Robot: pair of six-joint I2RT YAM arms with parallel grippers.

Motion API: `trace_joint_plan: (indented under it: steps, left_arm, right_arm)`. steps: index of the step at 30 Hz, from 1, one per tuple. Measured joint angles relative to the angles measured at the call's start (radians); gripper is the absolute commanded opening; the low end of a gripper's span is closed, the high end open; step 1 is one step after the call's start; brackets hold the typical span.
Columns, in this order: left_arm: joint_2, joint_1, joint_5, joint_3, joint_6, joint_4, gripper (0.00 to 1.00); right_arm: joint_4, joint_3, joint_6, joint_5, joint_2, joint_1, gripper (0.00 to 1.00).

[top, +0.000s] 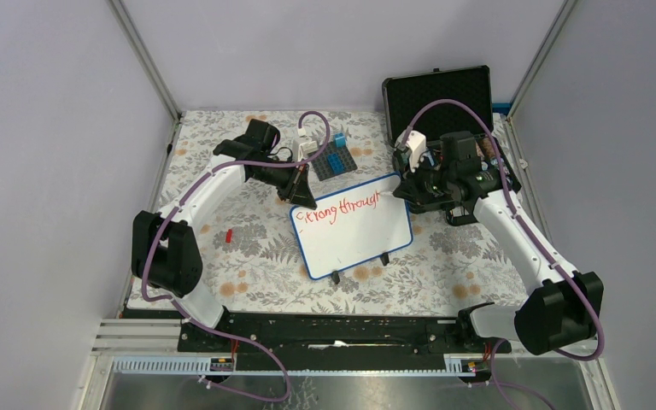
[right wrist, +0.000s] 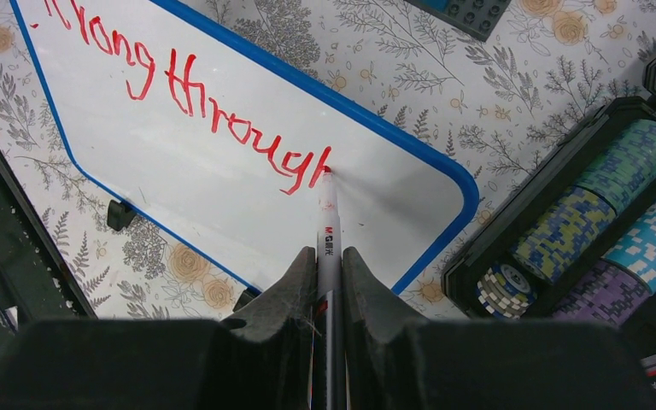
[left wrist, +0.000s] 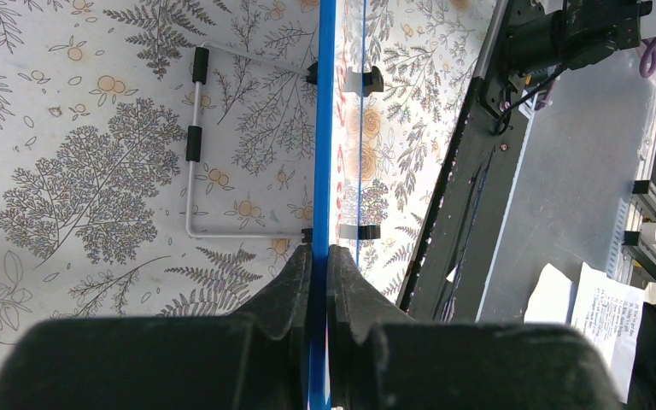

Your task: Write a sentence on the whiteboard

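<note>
Writing is mid-sentence. The whiteboard (top: 354, 226) sits at the centre of the counter (top: 248, 248). The left jaws are clenched on its blue rim at 10 o'clock. The right jaws grasp a red marker (right wrist: 328, 235), tip on the final "h" of "through" near 1 o'clock. With that edge close, the next word probably needs a fresh line below.

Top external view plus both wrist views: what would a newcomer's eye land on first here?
The red handwriting across the whiteboard at the table's middle stands out first. The right pincer is shut on a marker whose tip touches the last letter, while the left pincer clamps the board's far left corner. Stacks of patterned chips fill a black case to the right.
</note>
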Motion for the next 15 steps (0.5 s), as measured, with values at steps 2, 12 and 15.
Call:
trace_joint_plan:
  steps: [2,12,15]
  left_arm:
    - [0.000,0.000,0.000,0.000,0.000,0.000,0.00]
    - [0.000,0.000,-0.001,0.000,0.000,0.000,0.00]
    - [0.000,0.000,-0.002,0.000,0.000,0.000,0.00]
  right_arm:
    - [0.000,0.003,0.000,0.006,0.000,-0.002,0.00]
    - [-0.002,0.002,-0.005,0.008,0.000,-0.018,0.00]
    - [-0.002,0.001,-0.008,0.008,0.000,-0.019,0.00]
